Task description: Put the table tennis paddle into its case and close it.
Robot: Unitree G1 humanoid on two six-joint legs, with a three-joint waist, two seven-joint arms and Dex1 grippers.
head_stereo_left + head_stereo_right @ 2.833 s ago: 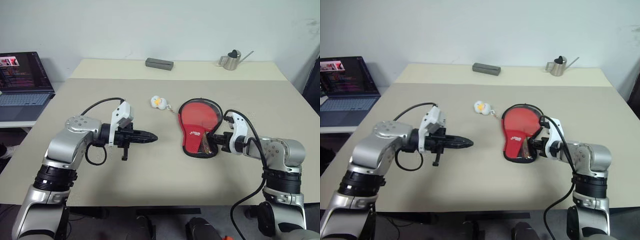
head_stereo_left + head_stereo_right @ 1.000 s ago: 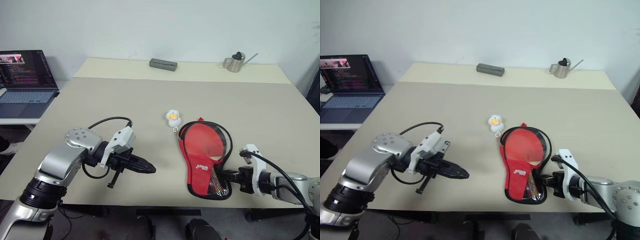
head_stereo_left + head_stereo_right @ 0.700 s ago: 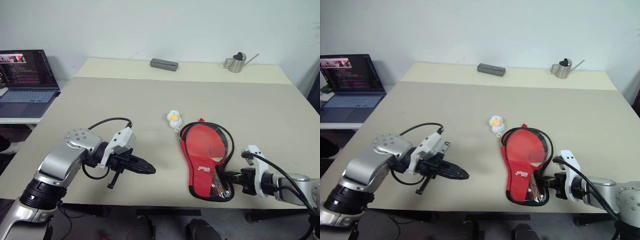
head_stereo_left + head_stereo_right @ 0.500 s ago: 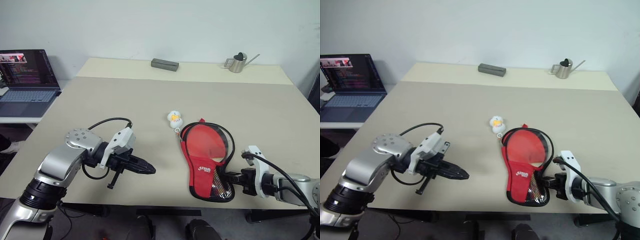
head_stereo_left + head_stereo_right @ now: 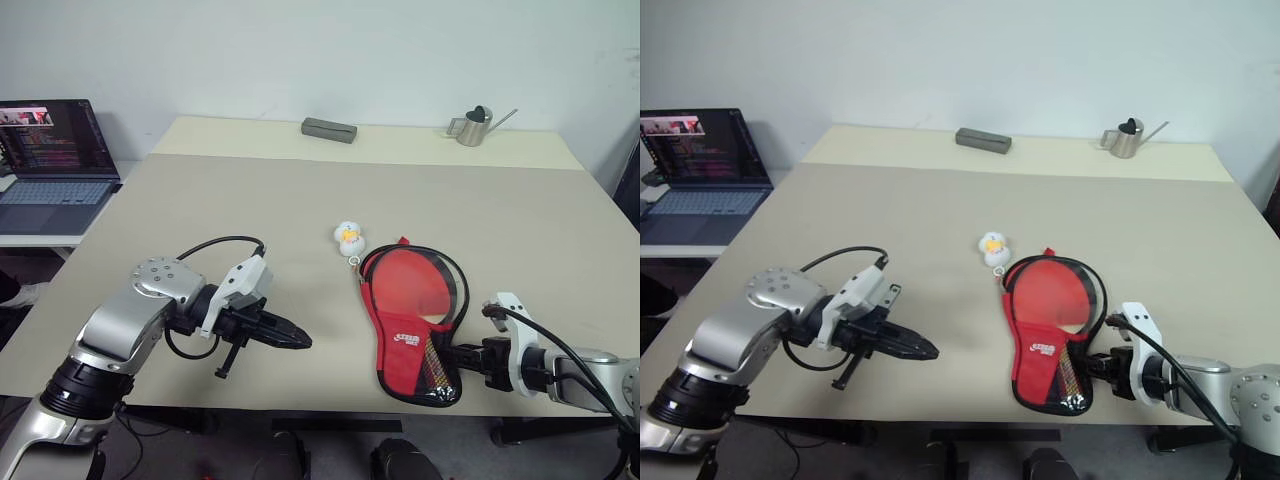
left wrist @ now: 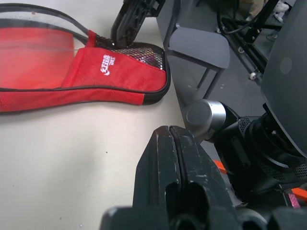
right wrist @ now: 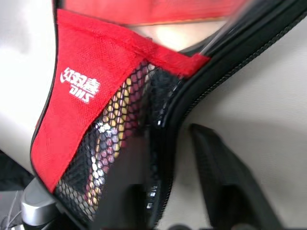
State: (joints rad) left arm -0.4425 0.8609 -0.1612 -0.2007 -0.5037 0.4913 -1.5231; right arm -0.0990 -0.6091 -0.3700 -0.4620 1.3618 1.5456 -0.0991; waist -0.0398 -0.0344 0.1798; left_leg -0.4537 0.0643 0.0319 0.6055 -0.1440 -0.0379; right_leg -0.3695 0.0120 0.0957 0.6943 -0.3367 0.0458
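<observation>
While lying flat on beige table: one case, red fabric, clear window, black mesh, white logo; round red paddle visible inside. Right gripper at case's narrow end, black fingers parted astride zipper edge. Left gripper pressed shut, empty, well left of case. Just beyond case: one white-yellow charm. Farther off: grey block, metal watering can, laptop.

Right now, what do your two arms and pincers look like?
Both arms are silver-grey metal with black ribbed joints. Each wrist carries a white camera housing fed by a looping black cable. The left pincer and the right pincer each have two black fingers, and the left one's fingers are scuffed.
</observation>
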